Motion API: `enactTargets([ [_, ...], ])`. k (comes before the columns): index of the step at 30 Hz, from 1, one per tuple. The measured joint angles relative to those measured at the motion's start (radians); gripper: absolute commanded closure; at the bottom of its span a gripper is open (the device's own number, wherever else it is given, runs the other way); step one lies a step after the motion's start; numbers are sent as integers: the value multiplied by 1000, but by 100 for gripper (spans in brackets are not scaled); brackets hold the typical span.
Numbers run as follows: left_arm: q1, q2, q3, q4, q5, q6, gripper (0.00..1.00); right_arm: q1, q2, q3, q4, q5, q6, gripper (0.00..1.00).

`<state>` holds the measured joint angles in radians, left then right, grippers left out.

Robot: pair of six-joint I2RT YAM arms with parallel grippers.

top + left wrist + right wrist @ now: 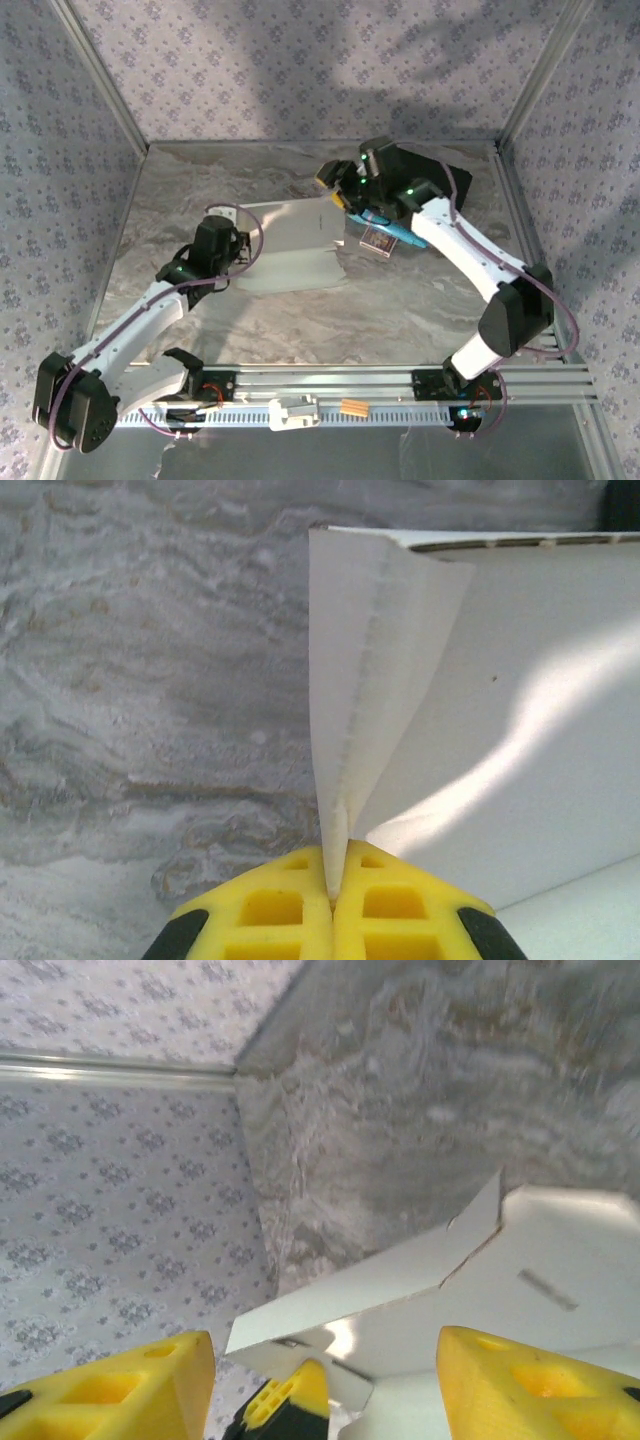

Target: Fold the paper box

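Pinching one white paper box (292, 243), left hand (333, 885) clamped on its flap; right hand (325, 1360) spread open beside it

A black case (464, 170) and patterned packet (378, 240) lie on the marbled table (380, 310).

A grey marble-patterned tabletop (400, 320) fills the middle of the top view, veined in paler and brownish streaks. Three walls close it in: the back wall (300, 60) across the top of the frame, the left wall (50, 200) and the right wall (595, 150). All are covered in lavender-grey paper with small floral sprigs. Slanting aluminium posts (100, 75) mark the upper corners. Slotted aluminium rails (380, 385) run along the bottom edge. Soft dark shadows cross the back wall at the upper right.
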<state>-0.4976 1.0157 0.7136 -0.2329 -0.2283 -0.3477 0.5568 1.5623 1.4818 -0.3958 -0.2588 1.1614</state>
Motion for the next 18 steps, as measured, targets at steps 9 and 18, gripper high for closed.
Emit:
enactTargets([
  [9, 0, 15, 59, -12, 19, 34, 100, -85, 105, 261, -241, 8, -236, 46],
  [18, 0, 47, 64, -11, 26, 45, 100, -69, 257, 412, -376, -18, -351, 57],
])
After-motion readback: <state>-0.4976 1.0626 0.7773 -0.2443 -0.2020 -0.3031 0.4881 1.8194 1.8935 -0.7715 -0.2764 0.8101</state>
